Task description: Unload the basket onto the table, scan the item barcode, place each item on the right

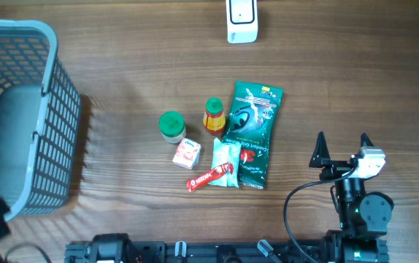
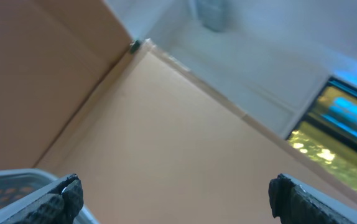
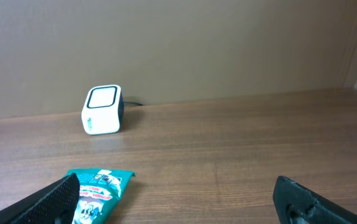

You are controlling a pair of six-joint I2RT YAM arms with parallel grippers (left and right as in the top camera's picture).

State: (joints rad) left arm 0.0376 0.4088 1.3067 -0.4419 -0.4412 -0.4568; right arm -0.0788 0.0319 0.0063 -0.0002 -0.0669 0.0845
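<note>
A cluster of items lies mid-table: a green pouch [image 1: 253, 131], a green-lidded jar [image 1: 171, 126], a small yellow bottle [image 1: 214, 115], a red-and-white box [image 1: 186, 153], a pale teal packet [image 1: 226, 162] and a red stick sachet [image 1: 211, 177]. The white scanner [image 1: 241, 20] stands at the far edge. My right gripper [image 1: 341, 139] is open and empty to the right of the pouch. In the right wrist view it [image 3: 175, 193] faces the scanner [image 3: 102, 109], with the pouch [image 3: 101, 190] by its left finger. My left gripper [image 2: 175, 186] is open and empty, aimed up at a wall.
A large grey-blue wire basket [image 1: 49, 109] fills the table's left side, and its rim [image 2: 4, 180] shows beside my left finger. Bare wood lies between the items and the scanner, and to the right of the pouch.
</note>
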